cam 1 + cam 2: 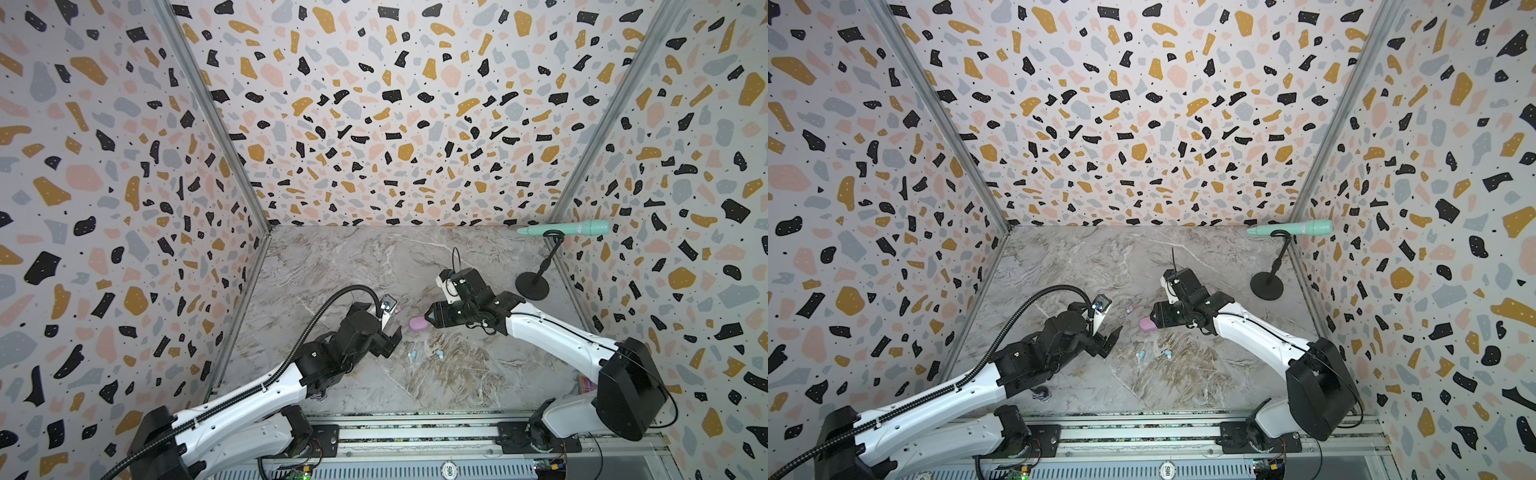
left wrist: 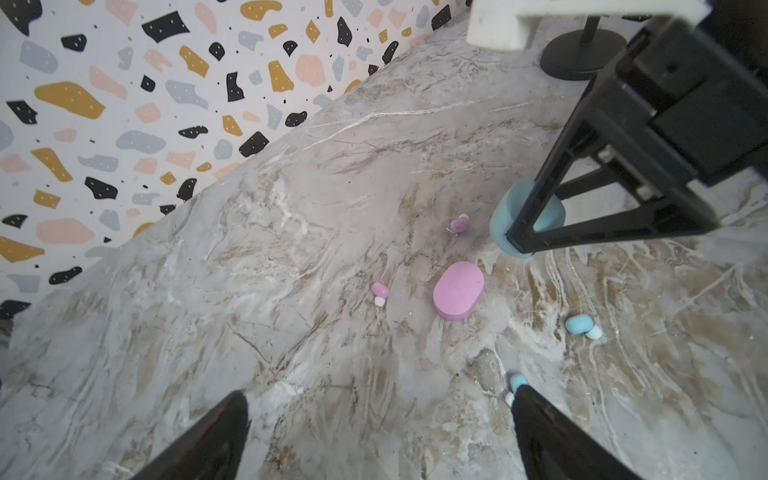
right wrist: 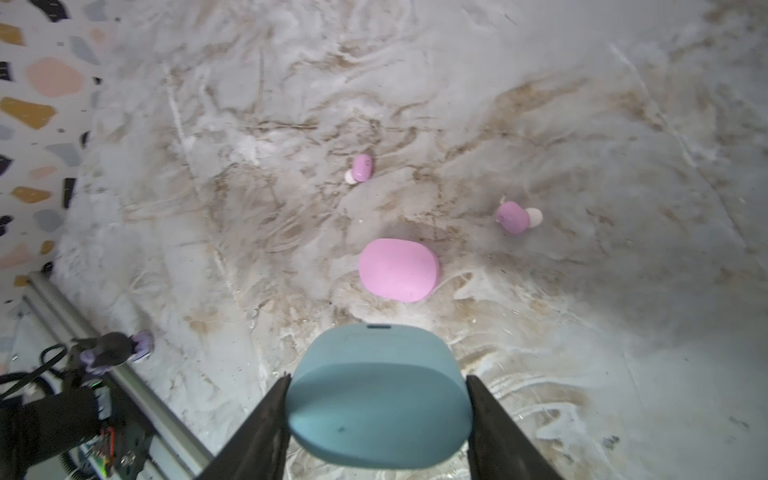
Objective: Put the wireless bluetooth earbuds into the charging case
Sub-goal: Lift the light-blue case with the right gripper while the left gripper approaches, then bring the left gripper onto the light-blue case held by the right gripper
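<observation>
Writing: I read "500" on a round sticker (image 1: pixel 449 471) on the front rail (image 1: pixel 415 432), the part nearest me.
Front edge: a small purple thing (image 1: pixel 1042 392) lies on the tabletop (image 1: pixel 332 270) just past the rail, under the left arm. I cannot tell what it is.
Blue earbuds: the two blue earbuds (image 1: pixel 413 354) (image 1: pixel 439 354) lie loose on the tabletop near each other, outside any case, in both top views.
Left fingers: the left fingers (image 2: pixel 548 436) are released and spread wide with nothing between them. In the left wrist view one tip partly hides a blue earbud.
Pink case: the pink case (image 1: pixel 417 323) lies flat and closed on the tabletop between the two arm ends, just beyond the blue earbuds.
Right fingers: the right fingers (image 3: pixel 257 432) are grasping the blue case (image 3: pixel 380 399) by its two sides, lid closed, just beside the pink case. I cannot tell whether it touches the tabletop.
Pink earbuds: the two pink earbuds (image 2: pixel 380 291) (image 2: pixel 458 224) lie loose near the pink case, not touching it.
Surface: I see a grey marble pattern with white and brown veins.
Far corner: a mint-green microphone (image 1: pixel 569 228) rests level in a black stand (image 1: pixel 534 284) at the far right.
Room: terrazzo-print walls (image 1: pixel 374 104) with black, ochre, pink and grey chips close three sides.
</observation>
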Robot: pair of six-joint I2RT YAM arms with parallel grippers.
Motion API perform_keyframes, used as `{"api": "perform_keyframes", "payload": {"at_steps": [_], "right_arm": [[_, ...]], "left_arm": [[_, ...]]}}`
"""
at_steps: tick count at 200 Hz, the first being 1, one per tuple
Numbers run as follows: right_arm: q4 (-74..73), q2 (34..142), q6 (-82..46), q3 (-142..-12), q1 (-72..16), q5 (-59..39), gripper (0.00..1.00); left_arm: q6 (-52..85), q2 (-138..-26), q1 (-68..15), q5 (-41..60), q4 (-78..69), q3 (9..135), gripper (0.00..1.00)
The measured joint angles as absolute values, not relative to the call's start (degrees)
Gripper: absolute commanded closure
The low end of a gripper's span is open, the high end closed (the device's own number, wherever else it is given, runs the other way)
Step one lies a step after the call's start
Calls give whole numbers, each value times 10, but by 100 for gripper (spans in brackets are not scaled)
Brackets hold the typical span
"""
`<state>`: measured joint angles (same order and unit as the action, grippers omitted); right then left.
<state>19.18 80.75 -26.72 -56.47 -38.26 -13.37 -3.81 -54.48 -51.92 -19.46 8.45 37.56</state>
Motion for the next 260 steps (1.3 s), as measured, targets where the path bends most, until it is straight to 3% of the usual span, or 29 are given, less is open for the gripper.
{"api": "perform_keyframes", "payload": {"at_steps": [49, 114, 260], "right_arm": [[117, 774, -245, -503, -373, -240, 100], [48, 774, -237, -473, -377, -369, 100], [13, 782, -227, -469, -393, -463, 100]], "left_arm": [[-165, -535, -519, -164, 20, 305, 0], [-214, -526, -530, -104, -42, 266, 0], [-215, -551, -535, -36, -88, 268, 1]]}}
